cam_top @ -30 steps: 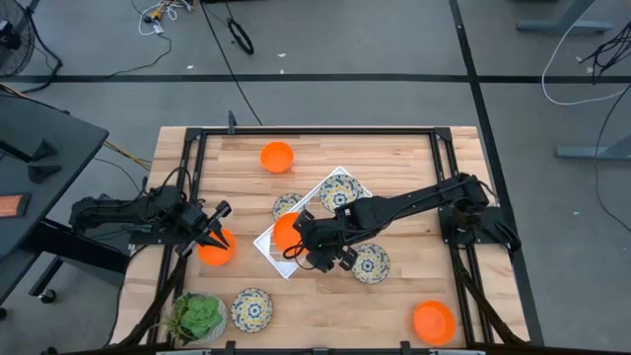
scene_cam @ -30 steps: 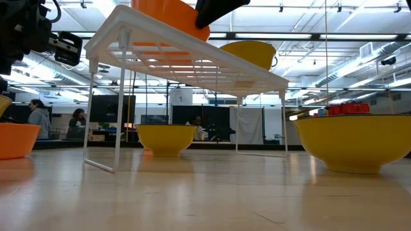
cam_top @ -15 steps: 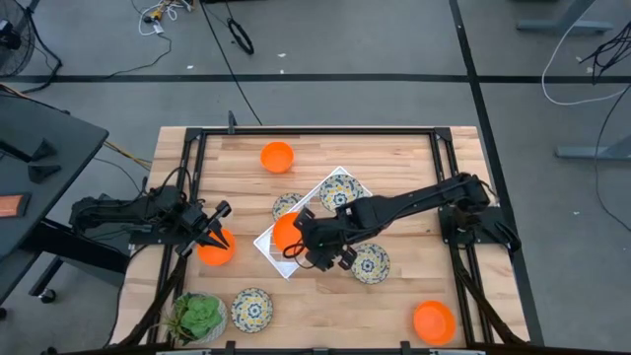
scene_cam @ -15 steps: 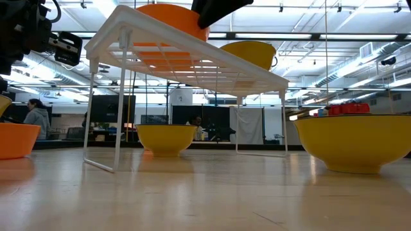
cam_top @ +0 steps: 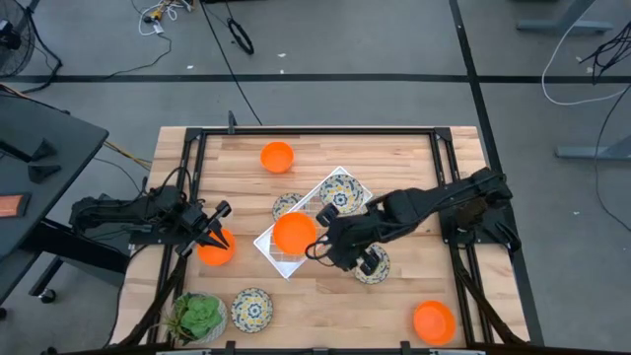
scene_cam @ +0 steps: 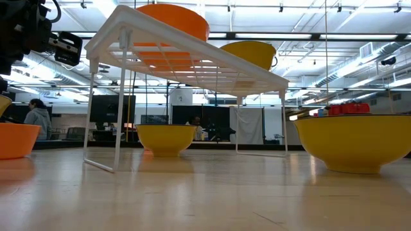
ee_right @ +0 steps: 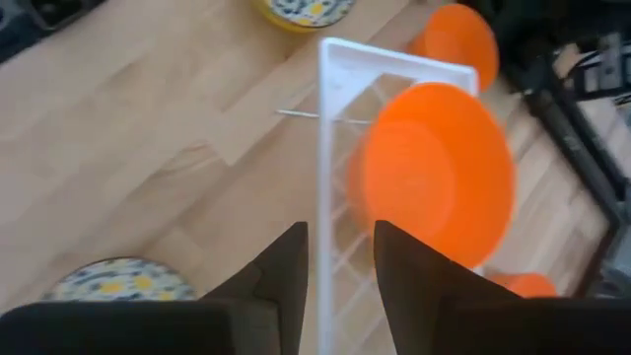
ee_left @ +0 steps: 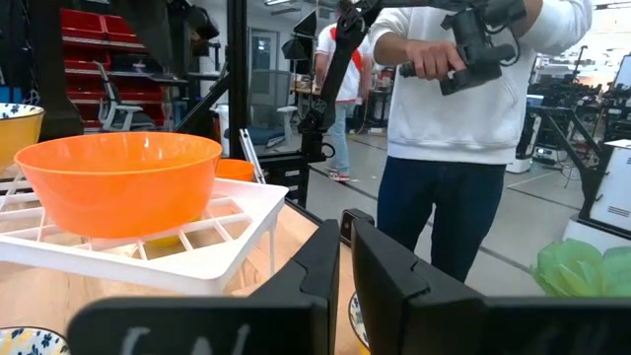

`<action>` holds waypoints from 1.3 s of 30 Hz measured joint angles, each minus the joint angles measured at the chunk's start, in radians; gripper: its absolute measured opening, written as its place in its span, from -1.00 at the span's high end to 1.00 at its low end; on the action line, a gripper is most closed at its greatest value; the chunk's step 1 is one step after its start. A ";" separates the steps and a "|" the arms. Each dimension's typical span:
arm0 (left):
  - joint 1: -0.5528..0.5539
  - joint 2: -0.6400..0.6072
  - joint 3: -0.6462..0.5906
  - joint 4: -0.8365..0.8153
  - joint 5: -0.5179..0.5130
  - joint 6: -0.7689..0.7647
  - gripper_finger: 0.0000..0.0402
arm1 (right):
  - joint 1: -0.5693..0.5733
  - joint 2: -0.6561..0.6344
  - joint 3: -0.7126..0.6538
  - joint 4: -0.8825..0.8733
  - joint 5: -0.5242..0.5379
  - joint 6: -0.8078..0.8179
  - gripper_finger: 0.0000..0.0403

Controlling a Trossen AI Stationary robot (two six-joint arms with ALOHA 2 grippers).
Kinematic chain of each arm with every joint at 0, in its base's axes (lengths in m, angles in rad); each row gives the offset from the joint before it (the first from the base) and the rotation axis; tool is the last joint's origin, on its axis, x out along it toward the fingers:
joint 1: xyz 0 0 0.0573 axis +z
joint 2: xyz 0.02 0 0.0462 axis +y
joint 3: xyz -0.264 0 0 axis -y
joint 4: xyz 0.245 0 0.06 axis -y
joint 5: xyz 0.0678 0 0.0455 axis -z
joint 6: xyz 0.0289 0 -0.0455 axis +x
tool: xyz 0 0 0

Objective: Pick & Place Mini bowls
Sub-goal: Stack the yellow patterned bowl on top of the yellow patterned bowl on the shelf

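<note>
Now | right gripper [cam_top: 317, 247]: fingers spread, just beside rack [cam_top: 335, 200], holding nothing | orange bowl [cam_top: 294, 233]: upright on rack's end, mid-table | left gripper [cam_top: 219, 234]: fingers nearly together over another orange bowl [cam_top: 214, 248], left edge

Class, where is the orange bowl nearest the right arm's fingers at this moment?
In the high view, the orange bowl sits on the white wire rack near the table's middle, just left of the right gripper.

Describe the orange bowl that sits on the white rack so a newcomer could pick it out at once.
Find the white wire rack standing askew mid-table. Two bowls sit on top of it; the orange bowl is at the end nearer the left arm, just beyond the right pincer. Its rack-mate is the patterned bowl, and every other orange bowl rests on the table itself.
</note>
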 joint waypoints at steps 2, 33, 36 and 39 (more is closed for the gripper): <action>0.000 0.000 0.000 0.000 0.000 0.000 0.82 | 0.014 0.000 0.000 -0.019 -0.002 0.026 0.39; 0.000 0.000 0.000 0.000 0.000 0.000 0.82 | 0.247 -0.252 -0.617 0.088 -0.028 0.493 0.40; 0.000 0.000 0.000 0.000 0.000 0.000 0.82 | 0.262 -0.259 -0.662 0.139 -0.080 0.529 0.40; 0.000 0.000 0.000 -0.001 0.000 0.000 0.82 | 0.282 -0.261 -0.702 0.219 -0.101 0.537 0.40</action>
